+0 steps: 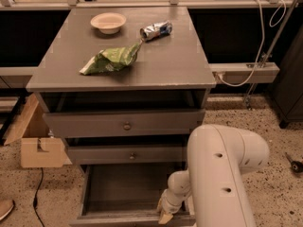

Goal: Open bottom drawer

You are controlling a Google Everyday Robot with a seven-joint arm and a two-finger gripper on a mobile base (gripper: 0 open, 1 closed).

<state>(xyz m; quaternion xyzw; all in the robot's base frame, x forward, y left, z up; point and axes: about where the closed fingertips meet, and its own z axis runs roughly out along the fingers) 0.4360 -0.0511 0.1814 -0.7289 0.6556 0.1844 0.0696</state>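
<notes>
Camera view: you look down on a grey three-drawer bench (156,65), its top bare across the front-right corner. The robot's white arm (222,174) fills the floor space below the bench's front-right corner, bending down toward the lowest drawer. The bottom drawer (128,188) stands open, slid forward under the bench's front edge so that you see its dark inside. Above it, the middle drawer (109,154) and the top drawer (85,124) sit partly forward, each with a small round knob. A cardboard box (40,150) stands on the speckled floor below the bench's left edge. On the top, a crumpled green snack bag (111,60) lies toward the left edge, a pale bowl (108,21) sits near the back edge left of centre, and a crushed can (156,30) lies on its side near the back edge, right of the bowl. The gripper (165,213) is at the right part of the open drawer's front rim; you cannot tell whether its jaws are open or closed, or whether they have hold of the rim.
</notes>
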